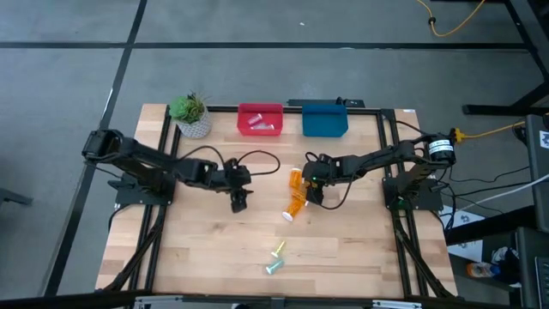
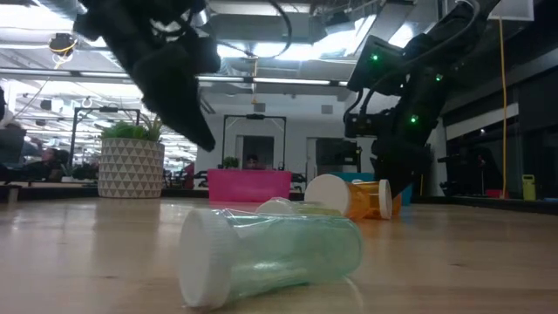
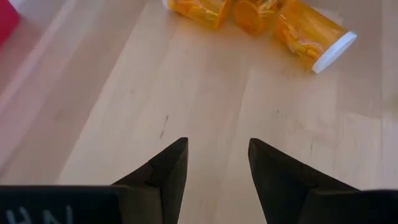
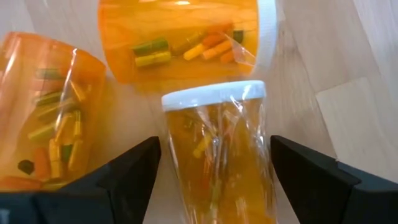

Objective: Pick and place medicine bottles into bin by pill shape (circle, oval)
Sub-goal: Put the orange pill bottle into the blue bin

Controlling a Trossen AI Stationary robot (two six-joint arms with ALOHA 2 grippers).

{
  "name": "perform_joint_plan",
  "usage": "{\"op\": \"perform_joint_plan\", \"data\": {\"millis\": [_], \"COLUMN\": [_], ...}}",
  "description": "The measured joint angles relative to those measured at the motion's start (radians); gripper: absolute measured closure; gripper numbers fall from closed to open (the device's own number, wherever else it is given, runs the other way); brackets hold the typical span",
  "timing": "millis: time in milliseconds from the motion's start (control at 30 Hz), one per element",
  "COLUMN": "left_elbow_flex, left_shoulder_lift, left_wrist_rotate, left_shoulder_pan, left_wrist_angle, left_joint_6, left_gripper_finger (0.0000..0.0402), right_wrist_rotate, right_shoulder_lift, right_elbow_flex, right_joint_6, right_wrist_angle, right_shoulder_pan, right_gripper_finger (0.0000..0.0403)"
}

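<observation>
From above, the right tool (image 1: 314,190) sits low at the cluster of orange bottles (image 1: 295,194) near the middle of the tabletop (image 1: 197,249), but only the right wrist view shows the detail: its fingers (image 4: 127,177) are spread wide with one orange bottle (image 4: 217,149) lying between them, white cap away from the camera, the pads apart from its sides and not clamped. Two more orange bottles (image 4: 180,40) lie just beyond, one touching that cap, with long multicoloured pills visible inside. The left tool (image 1: 238,199) hovers released over bare wood left of the cluster; its own camera shows the orange bottles (image 3: 311,34) ahead with clear boards between. The low view shows a teal vial (image 2: 270,253) on its side in the foreground, which from above lies with a yellow-green vial (image 1: 279,250) near the front edge, well apart from both arms. The red bin (image 1: 260,119) and blue bin (image 1: 324,120) stand side by side at the far edge, beside a potted plant (image 1: 192,115).
</observation>
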Motion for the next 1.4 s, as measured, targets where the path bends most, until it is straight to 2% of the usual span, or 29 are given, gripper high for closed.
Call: {"op": "perform_joint_plan", "data": {"millis": [200, 400, 533, 700, 833, 1000, 1100, 1167, 1233, 1400], "left_elbow_flex": [-0.11, -0.187, -0.193, -0.193, -0.193, -0.193, -0.193, -0.193, -0.193, -0.193], "left_shoulder_lift": [0.0, 0.0, -0.001, -0.001, -0.001, -0.001, -0.001, -0.001, -0.001, -0.001], "left_wrist_rotate": [-0.021, -0.063, -0.063, -0.084, -0.156, -0.192, -0.218, -0.22, -0.22, -0.22], "left_shoulder_pan": [0.0, 0.0, 0.0, 0.0, 0.0, 0.0, 0.0, 0.0, 0.0, 0.0], "left_wrist_angle": [0.133, 0.231, 0.254, 0.251, 0.242, 0.243, 0.243, 0.243, 0.243, 0.243], "left_joint_6": [-0.029, -0.034, -0.032, -0.03, -0.03, -0.029, -0.029, -0.029, -0.029, -0.029], "left_gripper_finger": [0.0239, 0.0239, 0.0239, 0.0239, 0.0239, 0.0239, 0.0239, 0.0239, 0.0239, 0.0239], "right_wrist_rotate": [-0.001, -0.007, -0.001, 0.015, 0.138, 0.339, 0.463, 0.496, 0.464, 0.298], "right_shoulder_lift": [0.0, 0.0, 0.0, 0.002, 0.002, 0.002, 0.001, 0.0, 0.0, 0.0], "right_elbow_flex": [-0.001, -0.001, -0.001, 0.046, 0.15, 0.307, 0.385, 0.425, 0.45, 0.459], "right_joint_6": [0.034, 0.084, 0.118, 0.133, 0.112, 0.108, 0.117, 0.118, 0.11, 0.106], "right_wrist_angle": [-0.004, -0.005, -0.006, -0.07, -0.232, -0.47, -0.576, -0.62, -0.632, -0.585], "right_shoulder_pan": [0.0, 0.001, 0.0, 0.0, 0.0, -0.019, -0.07, -0.131, -0.206, -0.415], "right_gripper_finger": [0.0106, 0.0173, 0.0223, 0.0233, 0.0223, 0.0224, 0.0228, 0.0228, 0.0229, 0.0229]}}
